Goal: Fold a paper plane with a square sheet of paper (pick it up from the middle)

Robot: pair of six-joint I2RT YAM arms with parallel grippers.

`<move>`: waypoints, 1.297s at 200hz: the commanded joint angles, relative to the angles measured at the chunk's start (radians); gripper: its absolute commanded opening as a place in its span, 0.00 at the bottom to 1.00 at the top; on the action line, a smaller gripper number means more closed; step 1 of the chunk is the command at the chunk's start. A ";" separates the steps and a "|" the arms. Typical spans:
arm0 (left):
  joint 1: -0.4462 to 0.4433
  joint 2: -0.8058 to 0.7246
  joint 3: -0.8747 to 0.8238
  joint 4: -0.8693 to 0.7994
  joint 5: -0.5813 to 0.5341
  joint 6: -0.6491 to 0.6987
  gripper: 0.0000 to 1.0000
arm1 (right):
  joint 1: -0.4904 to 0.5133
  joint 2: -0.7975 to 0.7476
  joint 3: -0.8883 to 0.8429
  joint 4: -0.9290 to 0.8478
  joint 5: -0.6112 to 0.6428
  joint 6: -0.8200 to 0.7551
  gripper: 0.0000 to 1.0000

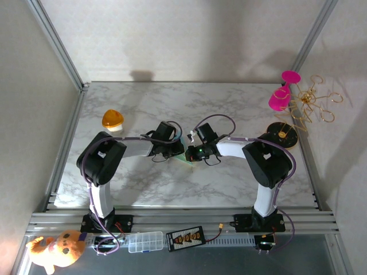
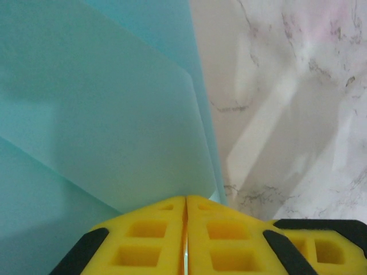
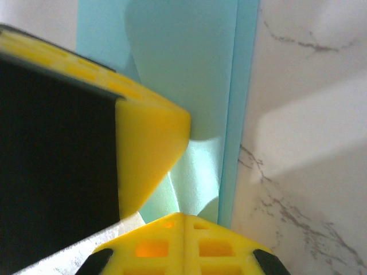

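The teal-blue square sheet of paper (image 2: 103, 114), folded into overlapping layers, lies mid-table between the two arms, with a small corner of the sheet (image 1: 187, 160) showing in the top view. My left gripper (image 2: 186, 197) is shut on the paper's edge, and a thin teal line shows between its yellow fingers. My right gripper (image 3: 183, 214) is shut, its tips against the paper (image 3: 200, 166), which curls up there. No paper shows in its seam. One of the left gripper's fingers (image 3: 152, 132) sits just ahead of it. Seen from above, the left gripper (image 1: 178, 150) and right gripper (image 1: 191, 152) nearly touch.
An orange dome (image 1: 113, 120) sits on the marble table (image 1: 229, 103) at the back left. At the back right stand a pink goblet (image 1: 281, 94), gold wire shapes (image 1: 312, 106) and a dark round disc (image 1: 282, 134). Aluminium frame rails (image 1: 63, 154) border the table.
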 commanded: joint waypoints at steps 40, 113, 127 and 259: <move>0.183 0.077 0.002 0.011 -0.088 0.056 0.10 | 0.001 0.083 -0.081 -0.203 0.149 -0.036 0.03; 0.280 0.102 0.059 -0.008 -0.116 0.085 0.10 | 0.001 0.073 -0.112 -0.201 0.148 -0.029 0.03; 0.295 0.108 0.073 -0.010 -0.124 0.094 0.10 | 0.001 0.073 -0.116 -0.196 0.146 -0.026 0.03; 0.318 -0.063 0.115 0.010 -0.025 0.056 0.14 | 0.001 0.044 -0.112 -0.153 0.108 0.012 0.04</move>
